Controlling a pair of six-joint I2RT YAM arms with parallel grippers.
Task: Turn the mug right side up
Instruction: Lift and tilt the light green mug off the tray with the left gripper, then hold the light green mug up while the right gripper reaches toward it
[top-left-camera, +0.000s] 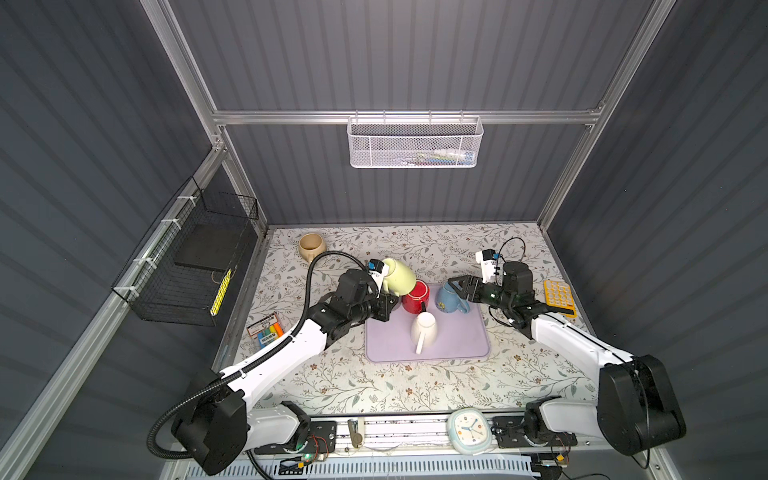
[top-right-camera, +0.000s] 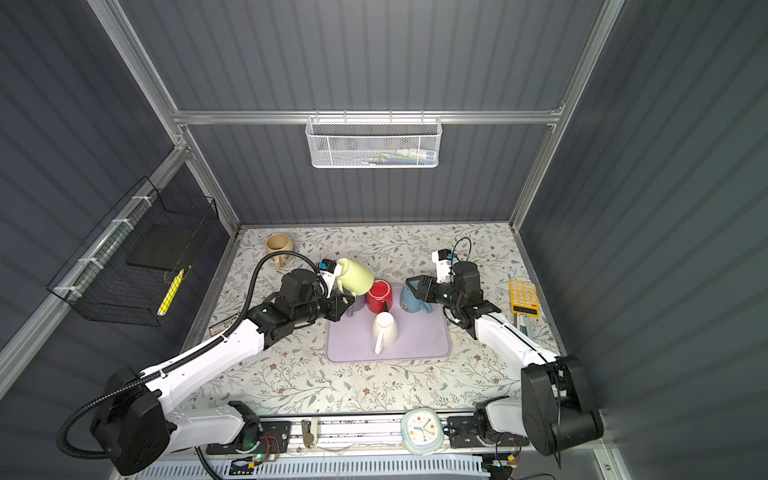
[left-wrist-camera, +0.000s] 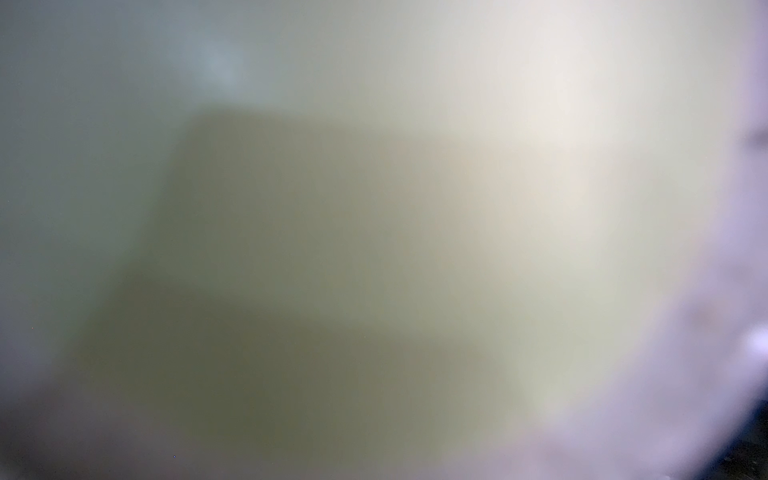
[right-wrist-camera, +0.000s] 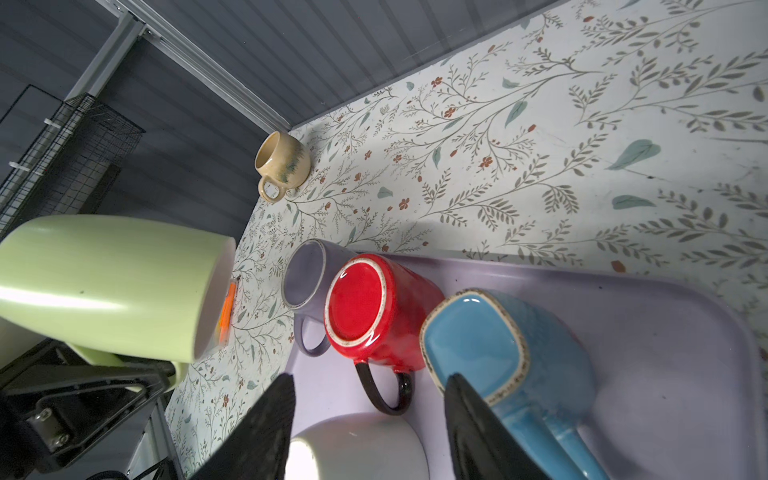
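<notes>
A light green mug (top-left-camera: 398, 276) (top-right-camera: 354, 276) (right-wrist-camera: 108, 286) hangs in the air on its side over the left edge of the purple mat (top-left-camera: 457, 345) (top-right-camera: 424, 345), its mouth turned toward the red mug (top-left-camera: 415, 296) (right-wrist-camera: 374, 307). My left gripper (top-left-camera: 384, 291) (top-right-camera: 343, 297) is shut on its handle. In the left wrist view the green mug (left-wrist-camera: 374, 249) is a blur that fills the frame and hides the jaws. My right gripper (top-left-camera: 455, 284) (top-right-camera: 411, 284) (right-wrist-camera: 370, 378) stands open just above the blue mug (top-left-camera: 451, 305) (right-wrist-camera: 498, 345), holding nothing.
Red, blue, white (top-left-camera: 424, 330) and purple (right-wrist-camera: 307, 274) mugs stand bottom up on the mat. A beige mug (top-left-camera: 311, 246) stands upright at the back left. A yellow calculator (top-left-camera: 559, 297) lies right, a marker pack (top-left-camera: 266, 328) left, a clock (top-left-camera: 469, 430) at the front edge.
</notes>
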